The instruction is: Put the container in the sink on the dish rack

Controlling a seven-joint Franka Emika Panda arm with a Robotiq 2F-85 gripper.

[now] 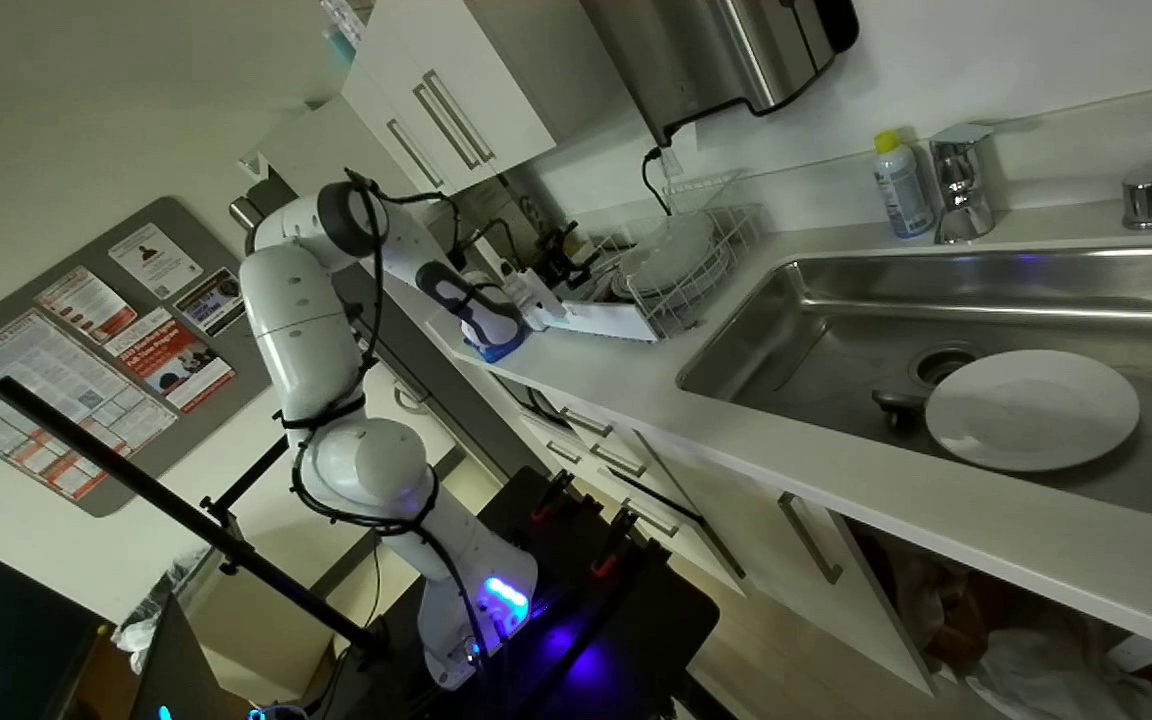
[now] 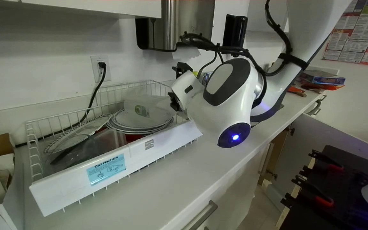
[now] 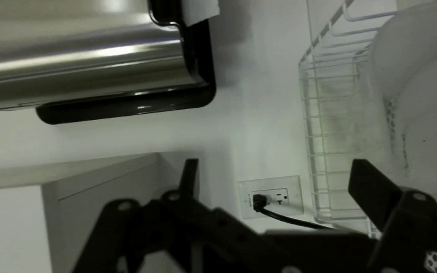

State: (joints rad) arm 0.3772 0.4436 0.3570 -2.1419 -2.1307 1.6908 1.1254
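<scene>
The steel sink (image 1: 816, 360) is in an exterior view, with a round white plate (image 1: 1033, 410) lying in it. The pale dish rack (image 2: 137, 155) stands on the counter and also shows in an exterior view (image 1: 601, 320) and the wrist view (image 3: 309, 136). A translucent container (image 2: 149, 107) with a green label lies on stacked plates in the rack. My gripper (image 2: 177, 85) is over the rack's edge, apart from the container. In the wrist view, my gripper (image 3: 276, 167) is open, with nothing between its fingers.
A clear tub (image 2: 85, 150) sits at the rack's front corner. A black cord runs from the wall outlet (image 3: 294, 197) behind the rack. A steel dispenser (image 2: 184, 22) and a cabinet (image 3: 10, 227) hang above. A yellow-capped bottle (image 1: 902, 190) and faucet (image 1: 961, 190) stand behind the sink.
</scene>
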